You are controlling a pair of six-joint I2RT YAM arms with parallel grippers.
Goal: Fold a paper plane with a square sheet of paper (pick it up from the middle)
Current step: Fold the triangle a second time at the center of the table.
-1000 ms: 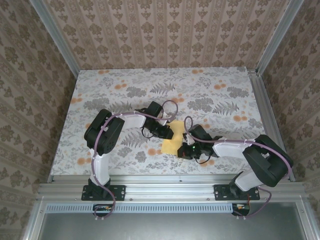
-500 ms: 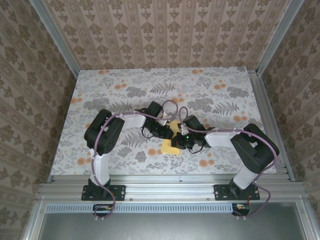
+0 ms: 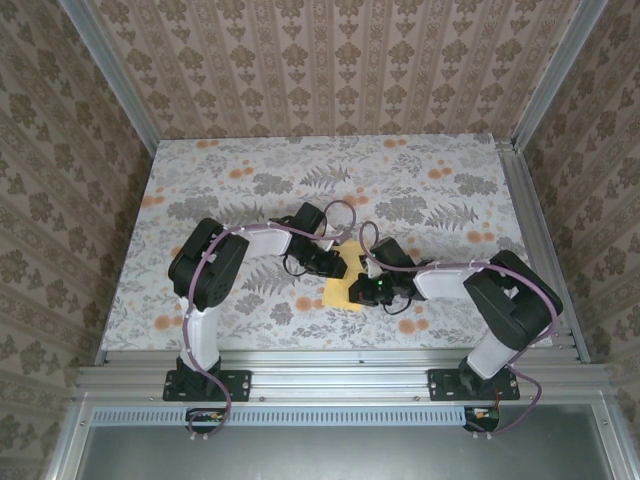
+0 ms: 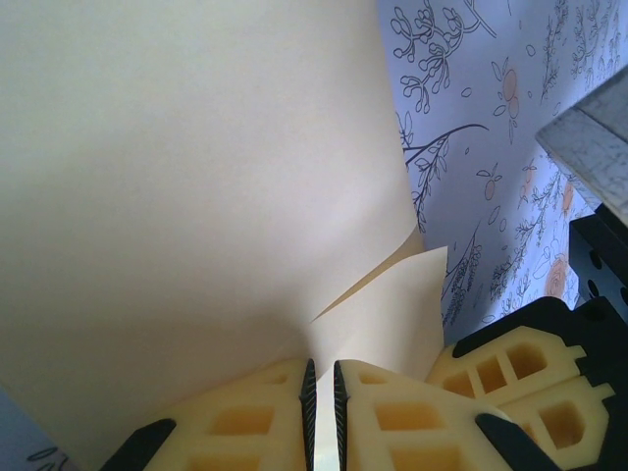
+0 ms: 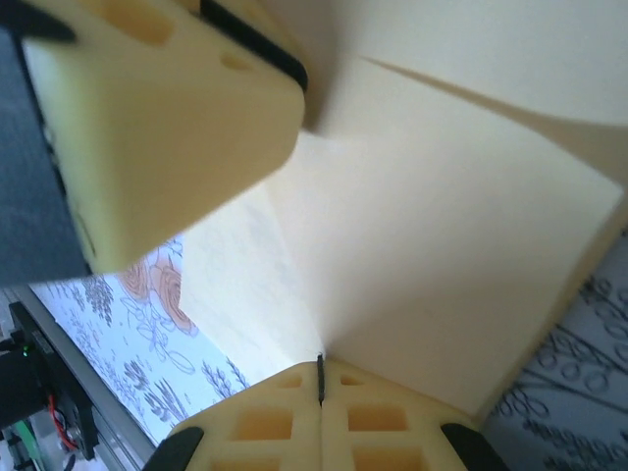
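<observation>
The square sheet of paper [image 3: 341,290] is mustard-yellow and lies bent between both grippers at the table's middle front. It is a creased sheet with loose flaps, not a paper plane shape. My left gripper [image 3: 328,262] is at its upper left edge. In the left wrist view the paper [image 4: 196,177] runs into the nearly closed left gripper [image 4: 321,392]. My right gripper [image 3: 365,290] is at the sheet's right side. In the right wrist view the right gripper [image 5: 320,378] is shut on a fold of the paper [image 5: 442,245], with the left gripper's finger [image 5: 157,128] close above.
The table [image 3: 250,170] has a floral cloth with grey ferns and orange flowers. Patterned walls and metal posts enclose it on three sides. An aluminium rail [image 3: 330,380] runs along the near edge by the arm bases.
The right arm has swung left and its gripper now sits over the sheet's right part, covering more of it. The left arm has stayed in place.
</observation>
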